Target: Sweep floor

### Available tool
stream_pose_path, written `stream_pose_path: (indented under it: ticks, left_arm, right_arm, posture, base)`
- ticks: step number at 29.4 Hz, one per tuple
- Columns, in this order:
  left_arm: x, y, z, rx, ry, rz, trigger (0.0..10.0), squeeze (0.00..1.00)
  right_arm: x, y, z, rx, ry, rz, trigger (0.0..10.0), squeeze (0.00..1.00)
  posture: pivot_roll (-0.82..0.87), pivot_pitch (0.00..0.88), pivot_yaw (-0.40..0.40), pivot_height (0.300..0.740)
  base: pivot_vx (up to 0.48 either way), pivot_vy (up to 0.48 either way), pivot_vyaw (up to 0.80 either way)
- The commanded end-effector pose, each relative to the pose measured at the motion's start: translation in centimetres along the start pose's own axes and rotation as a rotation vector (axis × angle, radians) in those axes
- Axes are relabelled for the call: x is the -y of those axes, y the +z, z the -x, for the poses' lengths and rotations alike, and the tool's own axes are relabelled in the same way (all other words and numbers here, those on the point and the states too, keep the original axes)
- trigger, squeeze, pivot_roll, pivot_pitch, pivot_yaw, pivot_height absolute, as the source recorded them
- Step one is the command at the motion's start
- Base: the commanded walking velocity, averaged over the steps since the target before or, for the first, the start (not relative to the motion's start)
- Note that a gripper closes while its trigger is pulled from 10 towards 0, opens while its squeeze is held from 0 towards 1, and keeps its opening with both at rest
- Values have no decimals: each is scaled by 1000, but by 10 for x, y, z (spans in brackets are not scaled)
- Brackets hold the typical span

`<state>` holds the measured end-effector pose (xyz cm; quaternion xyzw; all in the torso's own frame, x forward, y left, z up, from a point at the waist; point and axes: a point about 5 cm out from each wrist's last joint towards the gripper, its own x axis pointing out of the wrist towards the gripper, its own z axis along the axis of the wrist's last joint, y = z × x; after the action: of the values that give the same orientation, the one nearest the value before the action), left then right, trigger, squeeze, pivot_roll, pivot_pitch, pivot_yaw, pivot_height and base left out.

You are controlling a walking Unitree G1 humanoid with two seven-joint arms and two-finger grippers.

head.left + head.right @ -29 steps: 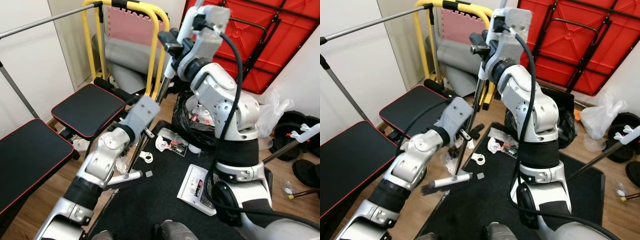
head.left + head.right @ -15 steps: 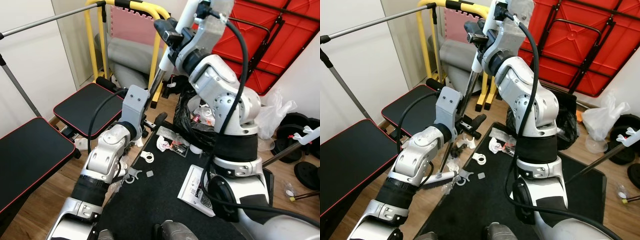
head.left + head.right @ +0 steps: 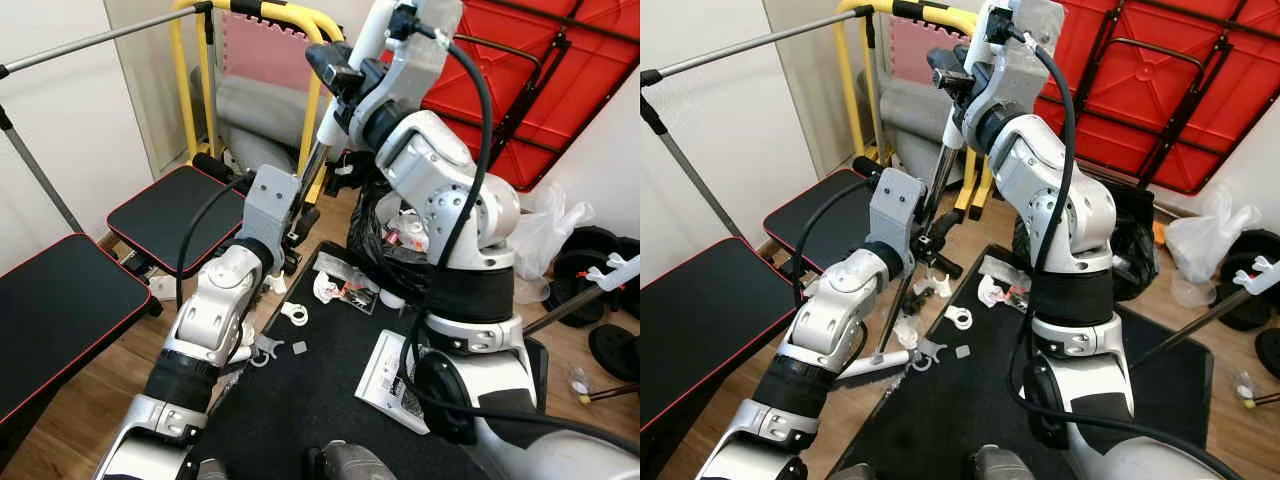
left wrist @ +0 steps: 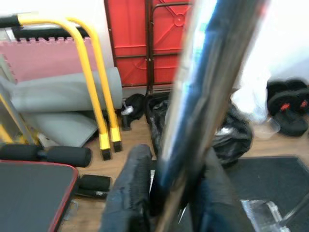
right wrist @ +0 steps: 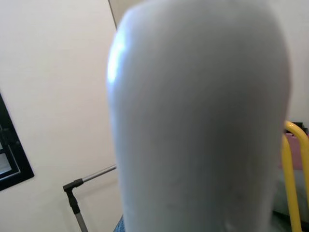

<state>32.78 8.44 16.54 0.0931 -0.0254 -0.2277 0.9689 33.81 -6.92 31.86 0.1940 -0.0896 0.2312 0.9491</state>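
At the left edge of the black floor mat (image 3: 970,410), in the head views: dark-bristled broom head (image 3: 875,365) drawn farther left than a second ago, scraps of white litter (image 3: 958,318) gathered beside it. Left gripper (image 3: 925,238) clamped on the metal broom handle (image 3: 902,295); right gripper (image 3: 335,75) up at the handle's white top. Left wrist: black fingers (image 4: 130,193) hugging the shaft. Right wrist: blurred white handle end (image 5: 198,116), grip impossible to tell. Stroke probably ending.

My right wrist view is blocked by the blurred white broom handle (image 5: 198,121); I cannot read the right claw (image 3: 952,78) grip. The left arm hides part of the broom head (image 3: 872,366).
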Motion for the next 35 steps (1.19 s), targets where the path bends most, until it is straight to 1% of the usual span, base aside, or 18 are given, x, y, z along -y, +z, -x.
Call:
stream_pose_path:
  ticks: [1, 7, 14, 16, 17, 20, 22, 24, 25, 27, 28, 29, 30, 31, 32, 33, 34, 35]
  left_arm:
    - [4, 9, 0, 58, -21, 22, 0, 0]
    - [3, 11, 0, 83, -27, 23, 0, 0]
    - [4, 14, 2, 117, -34, 16, 0, 0]
    - [3, 15, 2, 123, -37, 14, 0, 0]
    - [3, 16, 3, 130, -39, 9, 0, 0]
    - [2, 17, 3, 135, -56, -2, 0, 0]
    - [2, 17, 3, 135, -56, -2, 0, 0]
    - [8, 16, 6, 136, -153, -25, 0, 0]
    - [8, 16, 6, 136, -153, -25, 0, 0]
    - [16, 16, 12, 141, -284, -56, 0, 0]
    - [16, 16, 12, 141, -284, -56, 0, 0]
    - [18, 17, 16, 152, -342, -75, 0, 0]
    - [18, 17, 16, 152, -342, -75, 0, 0]
    - [19, 18, 20, 164, -392, -89, 0, 0]
    - [18, 20, 24, 176, -447, -101, 0, 0]
    - [18, 20, 24, 176, -447, -101, 0, 0]
    - [17, 21, 28, 183, -502, -108, 0, 0]
    - [16, 22, 32, 185, -550, -116, 0, 0]
  right_arm:
    - [2, 11, 1, 45, -4, -14, 10000, 0]
    - [6, 12, 2, 39, -12, -3, 10000, 0]
    - [20, 17, 6, 40, -45, 43, 10000, 0]
    - [21, 20, 8, 58, -6, 57, 10000, 0]
    - [21, 23, 11, 60, 40, 72, 10000, 1000]
    - [22, 28, 18, 45, 118, 121, 10000, 1000]
    - [22, 28, 18, 45, 118, 121, 10000, 1000]
    - [28, 38, 27, 25, 199, 204, 10000, 1000]
    - [28, 38, 27, 25, 199, 204, 10000, 1000]
    - [38, 49, 40, -16, 308, 281, 10000, 1000]
    - [38, 49, 40, -16, 308, 281, 10000, 1000]
    - [42, 54, 49, -31, 388, 289, 10000, 1000]
    - [42, 54, 49, -31, 388, 289, 10000, 1000]
    - [47, 59, 61, -39, 474, 299, 10000, 835]
    - [51, 65, 74, -39, 558, 304, 10000, 51]
    - [51, 65, 74, -39, 558, 304, 10000, 51]
    - [56, 70, 86, -50, 634, 297, 10000, 0]
    - [60, 73, 96, -68, 685, 297, 10000, 0]
  posture:
    - [-159, 35, -155, 740]
    - [-158, 35, -155, 740]
    - [-156, 34, -158, 740]
    - [-155, 34, -159, 740]
    - [-154, 33, -160, 740]
    - [-153, 33, -161, 740]
    - [-153, 33, -161, 740]
    - [-155, 32, -161, 740]
    - [-155, 32, -161, 740]
    - [-155, 33, -161, 740]
    - [-155, 33, -161, 740]
    - [-155, 32, -162, 740]
    - [-155, 32, -162, 740]
    - [-152, 32, -164, 740]
    - [-144, 33, -166, 740]
    - [-144, 33, -166, 740]
    - [-144, 33, -166, 740]
    - [-143, 35, -165, 740]
  base:
    - [0, 0, 0]
    - [0, 0, 0]
    - [0, 0, 0]
    - [0, 0, 0]
    - [0, 0, 0]
    - [0, 0, 0]
    - [0, 0, 0]
    - [0, 0, 0]
    - [0, 0, 0]
    - [0, 0, 0]
    - [0, 0, 0]
    - [0, 0, 0]
    - [0, 0, 0]
    - [0, 0, 0]
    - [0, 0, 0]
    - [0, 0, 0]
    - [0, 0, 0]
    - [0, 0, 0]
